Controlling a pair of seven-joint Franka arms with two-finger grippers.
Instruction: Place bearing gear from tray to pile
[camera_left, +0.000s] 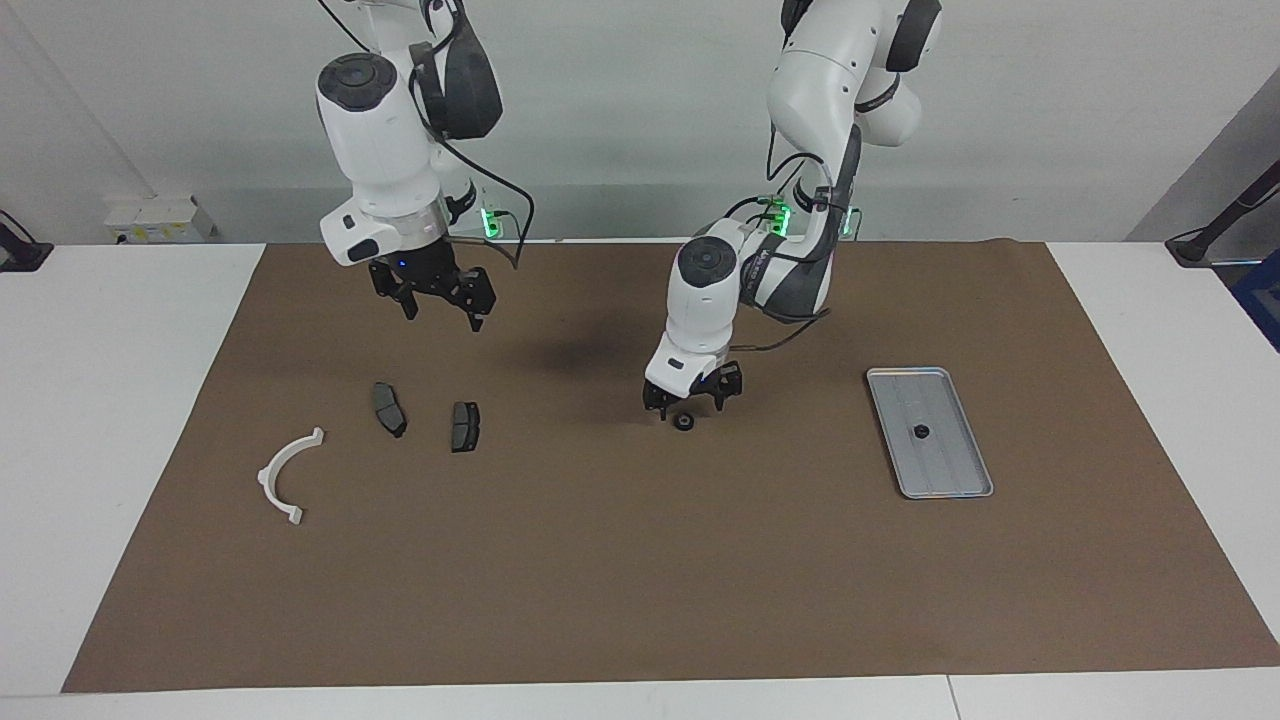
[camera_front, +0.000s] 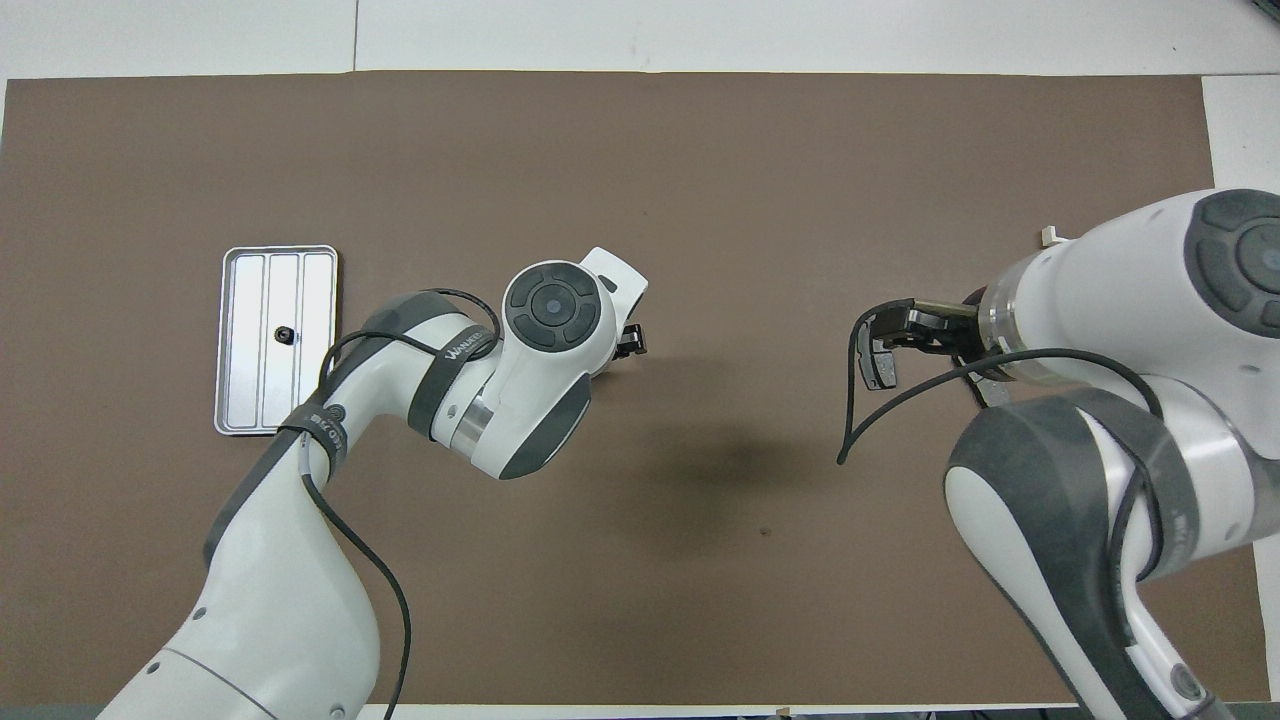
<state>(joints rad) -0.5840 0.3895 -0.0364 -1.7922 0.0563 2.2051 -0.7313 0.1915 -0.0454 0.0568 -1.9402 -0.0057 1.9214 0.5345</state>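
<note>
Facing and overhead views. The left gripper, fingers spread, hangs just above a small black ring-shaped bearing gear that lies free on the brown table mat near mid-table, well apart from both tray and pile. The flat silver-grey ribbed metal tray sits toward the left arm's end and holds a second small black part. The pile lies toward the right arm's end: a white plastic half-ring bracket and two dark grey brake pads. The right gripper, fingers spread and empty, hangs in the air over the mat near the brake pads.
</note>
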